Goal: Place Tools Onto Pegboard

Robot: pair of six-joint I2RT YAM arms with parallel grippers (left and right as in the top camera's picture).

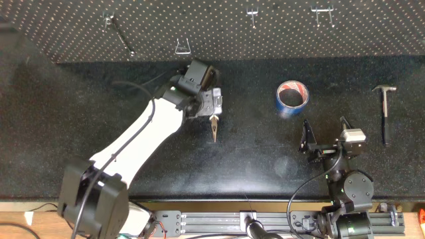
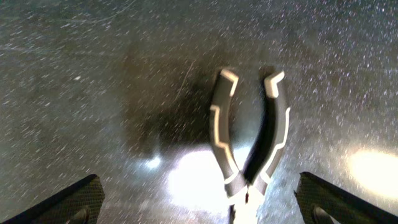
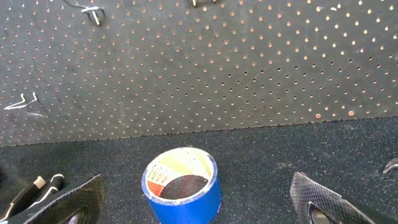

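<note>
The left claw (image 2: 200,193), fingers apart, is positioned over the pliers (image 1: 214,126) lying mid-surface (image 1: 80,99); only a wrench (image 1: 121,34) is judged hung on the pegboard (image 1: 265,33), with pliers, tape (image 1: 292,97) and the hammer (image 1: 384,113) near the right edge left outstanding.

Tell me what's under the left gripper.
Pliers lie on the table below the open left gripper. Its wrist view shows the handles; from above the gripper hides them.
</note>
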